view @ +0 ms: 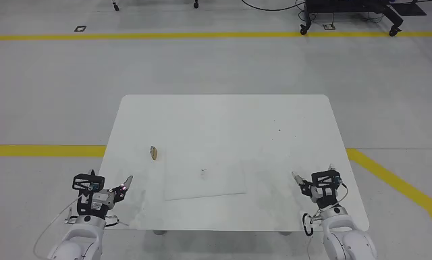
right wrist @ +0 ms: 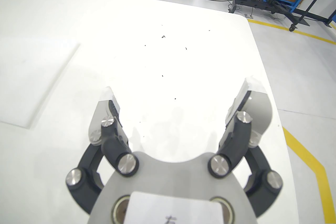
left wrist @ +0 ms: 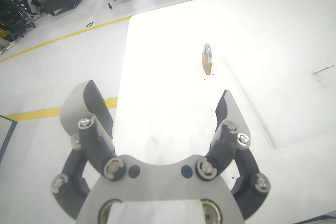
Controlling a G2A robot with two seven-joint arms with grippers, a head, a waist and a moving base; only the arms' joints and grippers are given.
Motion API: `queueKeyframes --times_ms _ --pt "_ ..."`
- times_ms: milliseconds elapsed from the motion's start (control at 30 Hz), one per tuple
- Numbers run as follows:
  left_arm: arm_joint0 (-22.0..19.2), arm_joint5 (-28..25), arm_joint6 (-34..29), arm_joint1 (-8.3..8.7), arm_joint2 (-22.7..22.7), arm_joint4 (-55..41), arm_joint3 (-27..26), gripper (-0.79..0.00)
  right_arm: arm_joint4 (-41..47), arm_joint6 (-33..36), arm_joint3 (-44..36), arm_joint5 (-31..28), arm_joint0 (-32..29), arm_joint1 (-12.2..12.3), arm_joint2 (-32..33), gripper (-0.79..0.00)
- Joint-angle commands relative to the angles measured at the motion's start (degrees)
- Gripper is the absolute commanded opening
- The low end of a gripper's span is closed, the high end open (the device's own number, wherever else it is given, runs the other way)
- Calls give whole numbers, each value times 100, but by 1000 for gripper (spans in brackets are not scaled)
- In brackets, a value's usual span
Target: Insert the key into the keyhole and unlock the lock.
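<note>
Nearest, at the front edge of the round-cornered white table (view: pixel 270 118), are two grippers. The left gripper (left wrist: pixel 157 88) is spread wide, with nothing between its black-padded fingers (left wrist: pixel 95 101). The right gripper (right wrist: pixel 180 84) is equally wide apart and also empty. A white label (right wrist: pixel 173 209) on the right wrist carries a dark mark, cut off and not readable. Farther, one thin white rectangular sheet (view: pixel 223 186) lies flat, and one small thin metal key (view: pixel 203 171) rests on it. One brass padlock with a silver shackle (view: pixel 154 152) sits just beside the sheet's far left corner, well apart from both grippers.
</note>
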Motion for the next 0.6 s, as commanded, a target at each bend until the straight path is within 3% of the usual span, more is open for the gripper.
queueKeyframes --times_ms 0,233,300,433,567 --pt "0 0 0 0 0 0 0 -1 0 0 0 0 0 0 0 -1" --pt "0 0 0 0 0 0 0 0 172 -22 -38 3 75 -24 -104 0" --pt "0 0 0 0 0 0 0 0 575 99 -200 12 171 -72 -334 0" --pt "0 0 0 0 0 0 0 0 242 218 -647 197 275 -133 -915 0" --pt "0 0 0 0 0 0 0 0 721 313 -712 4 663 -225 -1507 0"
